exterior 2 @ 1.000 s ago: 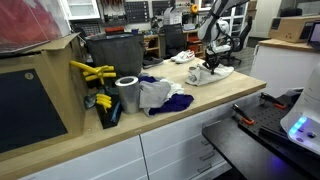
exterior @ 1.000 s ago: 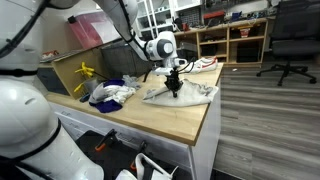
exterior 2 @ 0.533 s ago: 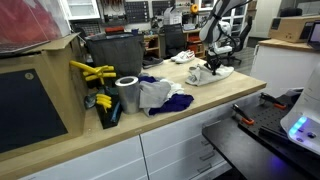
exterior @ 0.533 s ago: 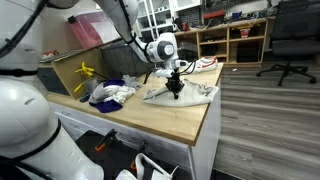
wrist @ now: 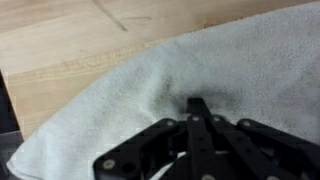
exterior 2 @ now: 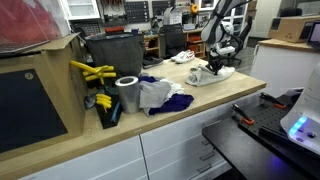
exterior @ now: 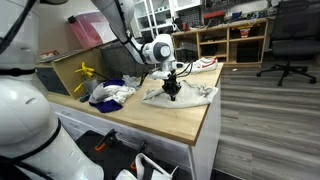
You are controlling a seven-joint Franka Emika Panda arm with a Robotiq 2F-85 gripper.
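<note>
Since a second ago the arm has been drifting a little toward the robot's side of the table, and the hand (exterior: 171, 92) is staying low over the white towel (exterior: 197, 95). The towel's edges look much as they did before.

The hand is pinching the white towel: in the wrist view its fingers (wrist: 197, 110) are pressing together with a raised fold of the cloth (wrist: 120, 90) bunching up around the tips, and no gap is showing between them. In both exterior views the hand (exterior 2: 212, 68) is pointing straight down into the middle of the towel (exterior 2: 200, 78).

The towel is lying spread and rumpled on the wooden tabletop (exterior: 150, 118), near the end farthest from the yellow tools (exterior: 85, 72). In the wrist view bare wood (wrist: 60, 40) is showing beyond the cloth's curved edge.

The heap of white and blue cloths (exterior 2: 160, 97) is lying well apart from the towel, with a grey roll (exterior 2: 127, 93) standing just beside it. A black office chair (exterior: 290, 40) is standing on the floor behind.
</note>
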